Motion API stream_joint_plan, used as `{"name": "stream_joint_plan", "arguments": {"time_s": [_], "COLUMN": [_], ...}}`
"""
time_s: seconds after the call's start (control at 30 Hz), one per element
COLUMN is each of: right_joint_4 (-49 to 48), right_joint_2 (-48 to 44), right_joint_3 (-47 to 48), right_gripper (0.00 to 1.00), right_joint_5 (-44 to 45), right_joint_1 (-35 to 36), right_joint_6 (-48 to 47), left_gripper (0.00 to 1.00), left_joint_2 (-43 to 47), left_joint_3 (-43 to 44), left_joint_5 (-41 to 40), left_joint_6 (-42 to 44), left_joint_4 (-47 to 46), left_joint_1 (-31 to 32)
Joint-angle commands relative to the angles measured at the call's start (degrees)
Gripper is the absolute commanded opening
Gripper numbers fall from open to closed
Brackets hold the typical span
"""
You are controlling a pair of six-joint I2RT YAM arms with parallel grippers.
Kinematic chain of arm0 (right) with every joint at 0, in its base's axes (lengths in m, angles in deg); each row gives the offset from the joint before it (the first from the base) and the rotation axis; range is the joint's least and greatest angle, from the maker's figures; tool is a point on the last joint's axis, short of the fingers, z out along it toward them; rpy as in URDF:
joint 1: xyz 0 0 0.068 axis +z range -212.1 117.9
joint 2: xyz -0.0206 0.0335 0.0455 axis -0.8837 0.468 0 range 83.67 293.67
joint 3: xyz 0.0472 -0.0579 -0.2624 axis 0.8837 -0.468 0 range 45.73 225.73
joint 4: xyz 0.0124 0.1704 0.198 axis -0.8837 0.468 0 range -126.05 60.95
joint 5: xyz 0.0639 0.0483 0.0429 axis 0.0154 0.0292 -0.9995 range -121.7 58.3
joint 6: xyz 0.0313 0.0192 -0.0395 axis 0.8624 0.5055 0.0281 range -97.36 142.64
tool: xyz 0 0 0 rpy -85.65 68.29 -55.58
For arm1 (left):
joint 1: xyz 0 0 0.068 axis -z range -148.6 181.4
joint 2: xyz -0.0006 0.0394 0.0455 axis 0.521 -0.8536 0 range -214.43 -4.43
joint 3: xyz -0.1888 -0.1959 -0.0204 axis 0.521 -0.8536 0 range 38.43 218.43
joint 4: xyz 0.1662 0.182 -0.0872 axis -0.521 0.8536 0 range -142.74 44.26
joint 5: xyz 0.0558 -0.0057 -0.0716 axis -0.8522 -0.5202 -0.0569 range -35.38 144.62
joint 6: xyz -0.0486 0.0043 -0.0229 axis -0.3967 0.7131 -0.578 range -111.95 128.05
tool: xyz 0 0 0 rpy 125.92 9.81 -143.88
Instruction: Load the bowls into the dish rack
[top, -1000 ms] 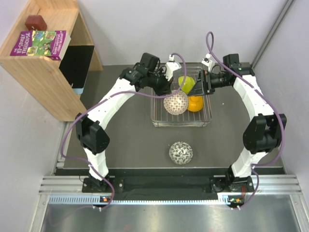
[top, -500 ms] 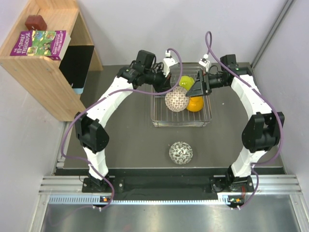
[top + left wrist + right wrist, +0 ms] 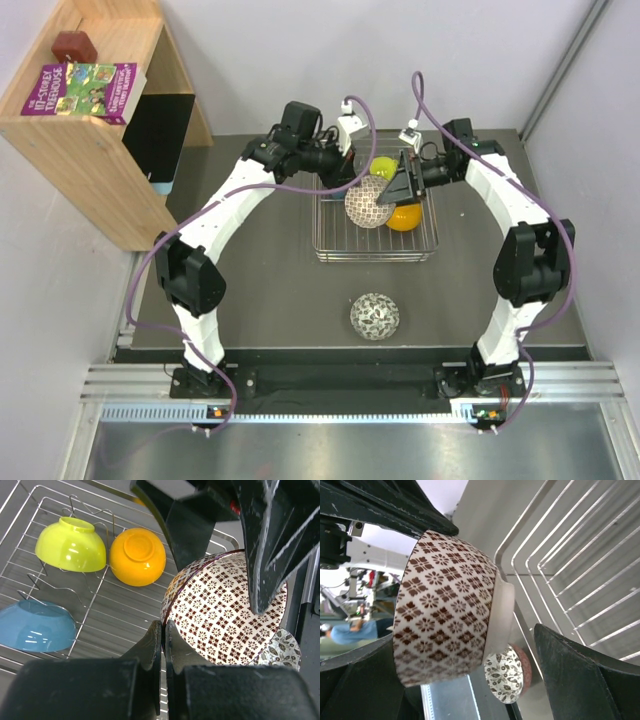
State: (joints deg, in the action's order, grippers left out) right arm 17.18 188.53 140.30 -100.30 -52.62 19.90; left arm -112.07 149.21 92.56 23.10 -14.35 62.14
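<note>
the dark grey table [image 3: 270, 270] carries a rectangular silver wire dish rack [image 3: 372, 258] at its far middle. both arms reach over the rack. the left gripper [image 3: 164, 630] is pinched together on the rim of a white round bowl with a brown lattice pattern [image 3: 230, 610], holding it tipped on its side above the rack. the right gripper [image 3: 395, 190] has its fingers spread apart, one on each side of that bowl, with a gap showing at the bowl's foot. inside the rack, a yellow-green bowl [image 3: 70, 545] and an orange bowl [image 3: 137, 556] sit upside down just beside each other, and a blue bowl [image 3: 35, 626] lies apart from them. a leaf-patterned round bowl [image 3: 376, 316] rests on the table outside the rack, toward the arm bases.
</note>
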Motion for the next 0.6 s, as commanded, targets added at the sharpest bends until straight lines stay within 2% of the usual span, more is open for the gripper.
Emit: {"name": "stream_joint_plan", "arguments": {"time_s": [0.0,0.27,0.57], "right_joint_4": [-0.32,-0.23,-0.76], "right_joint_2": [0.26,0.0,0.52], "right_joint_3": [1.85,1.41,0.27], "right_gripper": [0.97,0.91,0.83], "right_joint_5": [-5.84,-11.46,-12.7], "right_joint_1": [1.86,2.48,2.57], "right_joint_6": [-0.68,-1.04,-1.04], "left_gripper": [0.0,0.0,0.0], "left_joint_2": [1.64,1.81,1.64], "left_joint_3": [0.49,-0.22,-0.3], "left_joint_5": [3.29,3.46,3.46], "left_joint_6": [-1.25,-1.25,-1.34], "left_joint_4": [-5.87,-6.31,-6.49], "left_joint_1": [-0.16,-0.16,-0.15]}}
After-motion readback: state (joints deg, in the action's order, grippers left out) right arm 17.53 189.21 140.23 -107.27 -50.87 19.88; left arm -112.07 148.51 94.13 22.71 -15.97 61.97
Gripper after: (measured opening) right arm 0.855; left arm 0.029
